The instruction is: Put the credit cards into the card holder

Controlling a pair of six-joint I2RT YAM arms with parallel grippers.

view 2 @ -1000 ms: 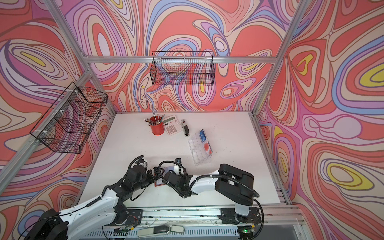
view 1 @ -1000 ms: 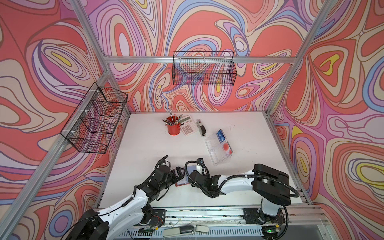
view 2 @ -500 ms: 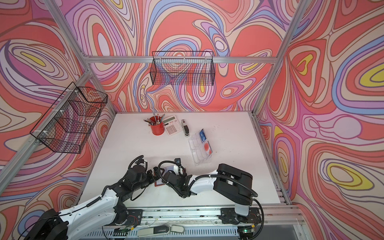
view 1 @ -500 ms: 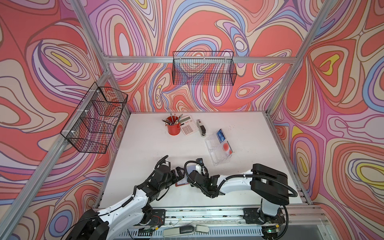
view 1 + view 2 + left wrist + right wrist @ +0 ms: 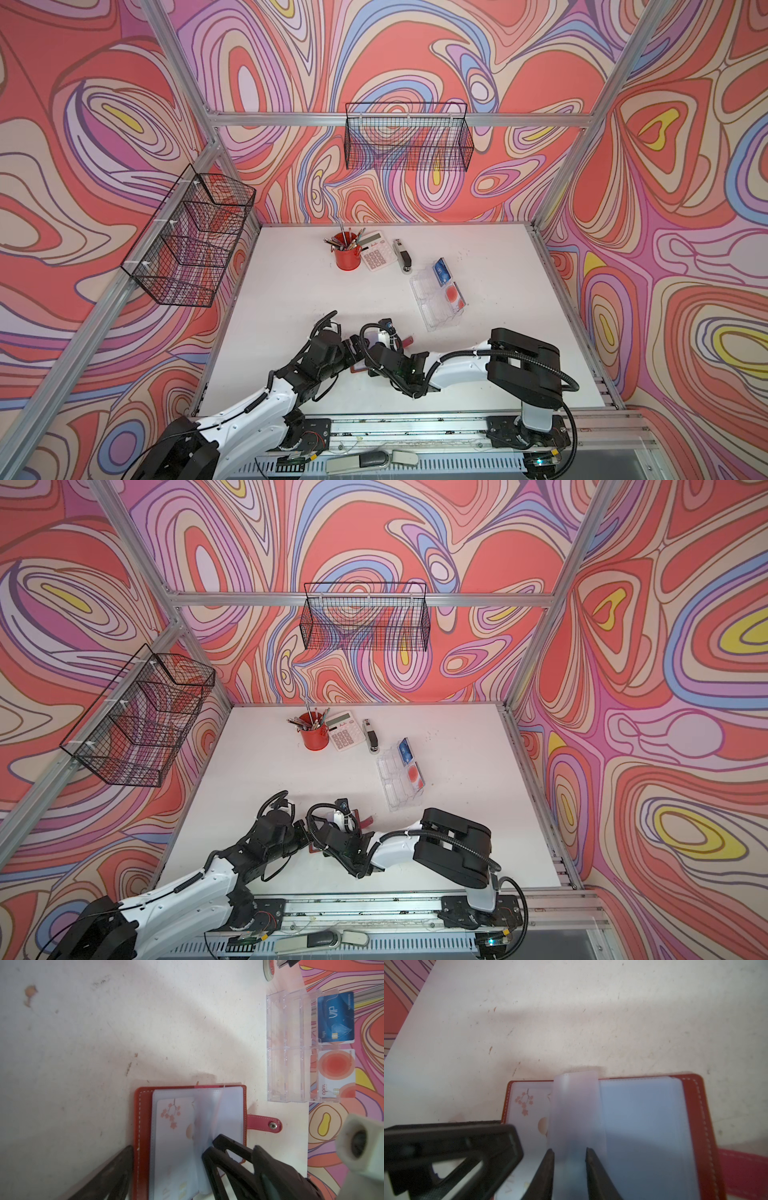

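Observation:
The red card holder [image 5: 143, 1118] [image 5: 695, 1118] lies open near the table's front edge, its snap tab [image 5: 409, 341] [image 5: 368, 821] sticking out. A pale blossom-print card [image 5: 174, 1118] [image 5: 527, 1103] sits in a sleeve. My left gripper [image 5: 192, 1147] [image 5: 353, 351] is open, one finger on each side of the holder's near end. My right gripper [image 5: 569, 1150] [image 5: 374, 361] pinches an upright clear sleeve [image 5: 575, 1109] at the fold. A blue credit card [image 5: 335, 1017] [image 5: 440, 269] and a pale one with a red circle [image 5: 335, 1072] [image 5: 453, 295] stand in a clear tray [image 5: 286, 1047].
A red pen cup [image 5: 347, 255], a calculator [image 5: 377, 251] and a stapler [image 5: 404, 257] stand at the back of the white table. Wire baskets hang on the back wall [image 5: 409, 141] and the left wall [image 5: 191, 245]. Both arms crowd the front middle.
Almost nothing: the right wrist has shifted slightly toward the left arm. Both grippers stay at the open card holder.

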